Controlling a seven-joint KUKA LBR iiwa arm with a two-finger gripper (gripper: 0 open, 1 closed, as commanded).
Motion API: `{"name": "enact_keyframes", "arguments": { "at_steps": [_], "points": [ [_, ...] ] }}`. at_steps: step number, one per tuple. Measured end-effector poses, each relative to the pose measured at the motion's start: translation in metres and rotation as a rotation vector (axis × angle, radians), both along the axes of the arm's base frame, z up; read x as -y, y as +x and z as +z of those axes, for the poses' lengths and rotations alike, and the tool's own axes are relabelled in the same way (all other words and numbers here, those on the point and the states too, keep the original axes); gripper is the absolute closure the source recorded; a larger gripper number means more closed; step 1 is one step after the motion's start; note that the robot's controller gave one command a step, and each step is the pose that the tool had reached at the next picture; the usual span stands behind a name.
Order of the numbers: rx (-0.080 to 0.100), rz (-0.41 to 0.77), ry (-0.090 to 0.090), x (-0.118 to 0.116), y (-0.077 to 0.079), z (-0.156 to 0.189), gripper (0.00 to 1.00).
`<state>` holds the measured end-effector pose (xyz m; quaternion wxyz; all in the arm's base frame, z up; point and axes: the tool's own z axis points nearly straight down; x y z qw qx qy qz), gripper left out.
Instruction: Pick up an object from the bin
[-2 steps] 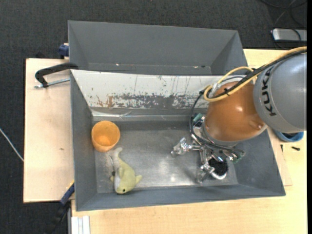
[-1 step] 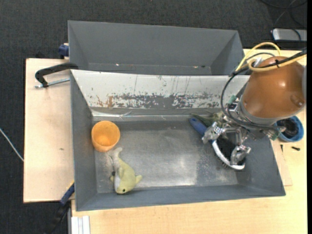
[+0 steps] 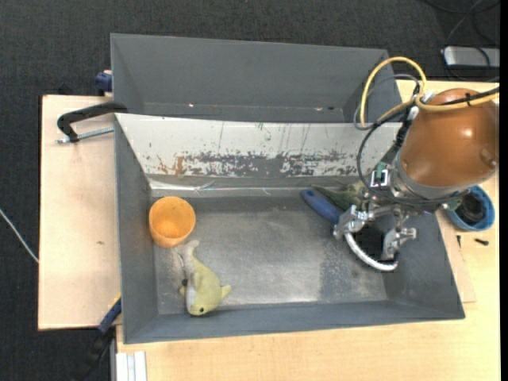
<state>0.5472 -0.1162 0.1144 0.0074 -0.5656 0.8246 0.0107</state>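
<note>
Yellow plush toy [image 3: 205,290] and orange cup [image 3: 171,220] lie well clear, but the claw [image 3: 375,240], spread open by the bin wall [image 3: 432,264], could knock the blue-handled tool [image 3: 321,205] just beside it

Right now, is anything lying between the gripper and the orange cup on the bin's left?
Nothing visible: bare bin floor runs between gripper and orange cup. The blue object lies just behind that line, the yellow plush toy in front.
</note>
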Motion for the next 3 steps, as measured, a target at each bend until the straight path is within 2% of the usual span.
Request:
{"name": "enact_keyframes", "arguments": {
  "at_steps": [1,2,3],
  "points": [
    [0.019,0.57,-0.005,0.0,0.055,-0.042,0.0],
    [0.014,0.568,-0.01,0.004,0.055,-0.042,1.0],
    [0.02,0.877,-0.027,-0.007,0.03,0.147,1.0]
  ]
}}
